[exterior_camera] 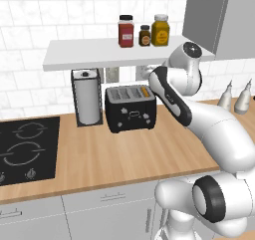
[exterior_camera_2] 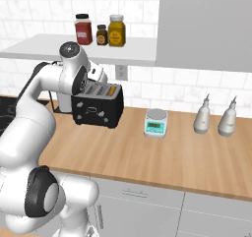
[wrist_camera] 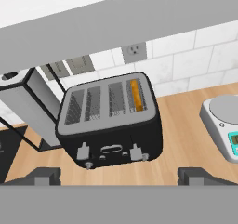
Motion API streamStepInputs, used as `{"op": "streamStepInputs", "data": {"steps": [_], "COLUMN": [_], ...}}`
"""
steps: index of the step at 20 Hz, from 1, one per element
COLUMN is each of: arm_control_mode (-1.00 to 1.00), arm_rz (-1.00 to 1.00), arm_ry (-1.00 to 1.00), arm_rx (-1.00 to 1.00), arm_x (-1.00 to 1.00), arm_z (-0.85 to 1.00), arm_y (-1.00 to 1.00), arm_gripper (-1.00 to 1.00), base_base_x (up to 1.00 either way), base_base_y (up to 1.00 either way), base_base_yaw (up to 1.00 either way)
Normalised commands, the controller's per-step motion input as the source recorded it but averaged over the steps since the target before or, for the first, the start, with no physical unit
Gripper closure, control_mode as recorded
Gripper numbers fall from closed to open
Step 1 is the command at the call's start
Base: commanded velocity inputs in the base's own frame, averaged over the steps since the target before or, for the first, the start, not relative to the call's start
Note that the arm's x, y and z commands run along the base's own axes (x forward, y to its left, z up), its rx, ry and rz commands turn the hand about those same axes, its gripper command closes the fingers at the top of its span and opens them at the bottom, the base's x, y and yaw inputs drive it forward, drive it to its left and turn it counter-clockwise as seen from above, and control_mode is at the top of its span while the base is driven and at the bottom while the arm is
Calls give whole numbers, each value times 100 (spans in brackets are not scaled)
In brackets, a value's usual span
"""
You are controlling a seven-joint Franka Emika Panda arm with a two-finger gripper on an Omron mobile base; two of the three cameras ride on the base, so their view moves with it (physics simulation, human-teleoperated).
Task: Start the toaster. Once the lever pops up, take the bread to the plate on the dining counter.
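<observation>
I see the gripper [wrist_camera: 119,175] with fingers wide apart, holding nothing, near the toaster [wrist_camera: 110,121]. The bread [wrist_camera: 135,94] sits in its right slot. I cannot read the labels on the 3 jars [exterior_camera: 144,32].

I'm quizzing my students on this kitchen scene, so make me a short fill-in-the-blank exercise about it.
1. The bread sits in the toaster's ____ slot as seen from its front.
2. The paper-towel holder stands ____ the shelf.
3. The gripper is ____.
4. The shelf holds ____ jars.

Missing words: rightmost; under; open; three
</observation>
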Motion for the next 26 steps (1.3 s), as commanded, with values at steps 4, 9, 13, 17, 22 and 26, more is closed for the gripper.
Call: {"op": "streamStepInputs", "data": {"steps": [4,9,13,17,22,26], "arm_control_mode": [-100,-100,-100,-100,-100,-100], "arm_rz": [0,0,0,0,0,0], "arm_ry": [0,0,0,0,0,0], "arm_rx": [0,0,0,0,0,0], "arm_x": [0,0,0,0,0,0], "arm_z": [0,0,0,0,0,0], "arm_y": [0,0,0,0,0,0], "arm_gripper": [-100,-100,-100,-100,-100,-100], "base_base_x": [0,0,0,0,0,0], "base_base_y": [0,0,0,0,0,0], "base_base_yaw": [0,0,0,0,0,0]}}
